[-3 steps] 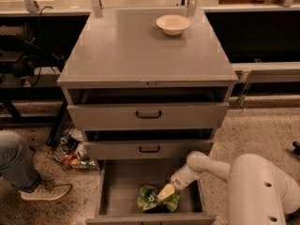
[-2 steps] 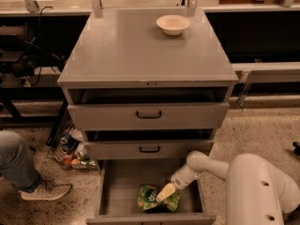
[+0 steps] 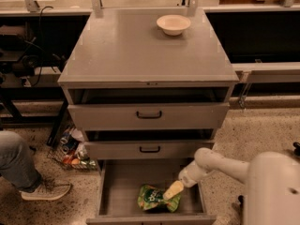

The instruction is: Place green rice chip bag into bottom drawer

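Note:
The green rice chip bag lies on the grey floor of the pulled-out bottom drawer, right of the middle and near the front. My gripper reaches into the drawer from the right on the white arm, its pale tip lifting away over the bag's right end. The cream bowl stands on the cabinet top at the back right.
The two upper drawers with black handles stand slightly open. A person's leg and shoe are at the lower left. Small cans and clutter lie on the floor left of the cabinet. My white arm housing fills the lower right.
The bag is almost where it was; the gripper has moved up and to the right, its tip going from the bag's middle toward its right end in the drawer.

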`<state>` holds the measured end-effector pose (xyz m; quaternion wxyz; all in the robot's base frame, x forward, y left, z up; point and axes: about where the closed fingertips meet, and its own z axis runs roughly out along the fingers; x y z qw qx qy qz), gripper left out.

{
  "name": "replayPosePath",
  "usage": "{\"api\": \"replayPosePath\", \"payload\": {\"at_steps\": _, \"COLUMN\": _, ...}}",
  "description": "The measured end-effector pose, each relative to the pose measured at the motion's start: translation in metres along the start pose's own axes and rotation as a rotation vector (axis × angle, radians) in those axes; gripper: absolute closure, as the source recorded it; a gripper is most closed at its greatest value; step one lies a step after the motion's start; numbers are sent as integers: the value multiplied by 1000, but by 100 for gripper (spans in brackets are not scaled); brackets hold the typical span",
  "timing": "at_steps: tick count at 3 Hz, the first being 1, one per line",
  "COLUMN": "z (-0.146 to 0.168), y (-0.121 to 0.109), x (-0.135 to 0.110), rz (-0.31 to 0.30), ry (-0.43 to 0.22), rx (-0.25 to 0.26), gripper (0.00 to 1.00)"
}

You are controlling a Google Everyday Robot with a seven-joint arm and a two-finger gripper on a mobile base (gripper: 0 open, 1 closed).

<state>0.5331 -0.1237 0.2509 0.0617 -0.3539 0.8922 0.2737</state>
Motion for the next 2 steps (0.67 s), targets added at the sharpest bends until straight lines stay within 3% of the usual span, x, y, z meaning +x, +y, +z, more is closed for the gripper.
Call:
{"api": "replayPosePath", "payload": {"at_steps": 1, "z": -85, "y": 10, "x": 36, "rz": 18, "ry": -11, "rx": 102, "gripper": 0}}
{"api": "replayPosePath", "payload": {"at_steps": 2, "z": -188, "y": 17, "x": 39, "rz": -25, "ry": -13, "rx": 206, "gripper": 0}}
